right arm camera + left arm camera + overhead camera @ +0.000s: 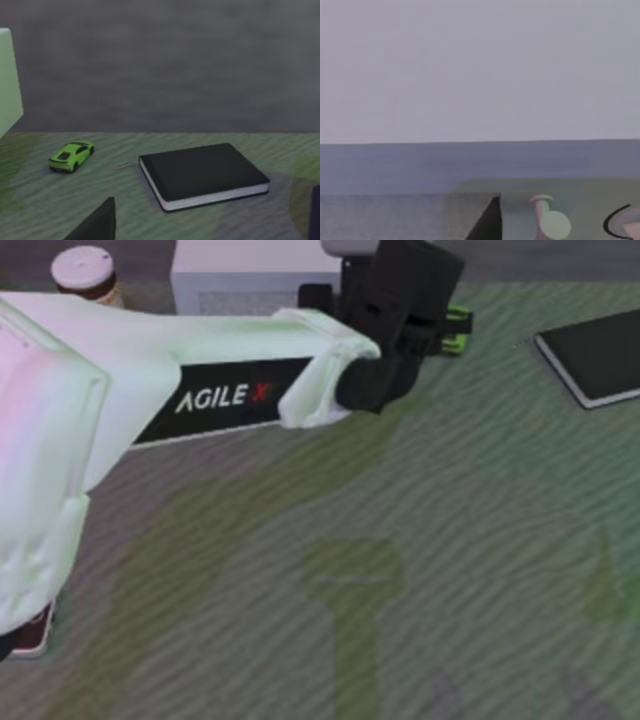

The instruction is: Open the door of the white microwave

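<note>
While the left arm stretches across the table toward the white microwave (255, 275), the scene from left to right reads:

Jar: a brown jar with a pale lid (84, 270) stands just left of the white microwave, at the table's far edge.
White microwave: its top shows at the far edge, left of centre; the arm hides most of its front.
Door: cannot tell from these views whether it is ajar or closed.
Left gripper: black wrist and hand (405, 300) sit at the white microwave's right front corner; whether the fingers are apart or together cannot be told.
Toy car: a green car (71, 155) lies just right of the left gripper.
Book: a black book (592, 358) lies well right of the white microwave.
Right gripper: out of the top view; its state cannot be told.
</note>
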Robot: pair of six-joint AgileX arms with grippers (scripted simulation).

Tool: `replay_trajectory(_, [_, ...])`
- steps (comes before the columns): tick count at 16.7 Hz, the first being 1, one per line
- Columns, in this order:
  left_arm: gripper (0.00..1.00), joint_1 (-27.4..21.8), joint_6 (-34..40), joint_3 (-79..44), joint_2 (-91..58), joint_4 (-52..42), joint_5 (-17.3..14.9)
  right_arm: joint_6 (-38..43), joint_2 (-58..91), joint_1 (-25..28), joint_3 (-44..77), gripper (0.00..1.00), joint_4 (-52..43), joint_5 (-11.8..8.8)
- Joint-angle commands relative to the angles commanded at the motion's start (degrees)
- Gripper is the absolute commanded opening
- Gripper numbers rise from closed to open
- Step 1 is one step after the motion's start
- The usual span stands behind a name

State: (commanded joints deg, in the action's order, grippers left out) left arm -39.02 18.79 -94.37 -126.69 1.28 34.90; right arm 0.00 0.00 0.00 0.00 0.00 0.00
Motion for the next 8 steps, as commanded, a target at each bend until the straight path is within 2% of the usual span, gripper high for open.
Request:
replay_trajectory(7, [0.0, 0.0, 0.0, 0.0, 0.0, 0.0, 0.0, 0.0, 0.0, 0.0, 0.0, 1.0, 0.0, 0.0])
replay_trajectory(8, [0.0, -3.55, 0.07, 2.29, 1.68, -0.03, -0.09, 0.0, 0.0, 0.0, 0.0, 1.0, 0.0, 0.0])
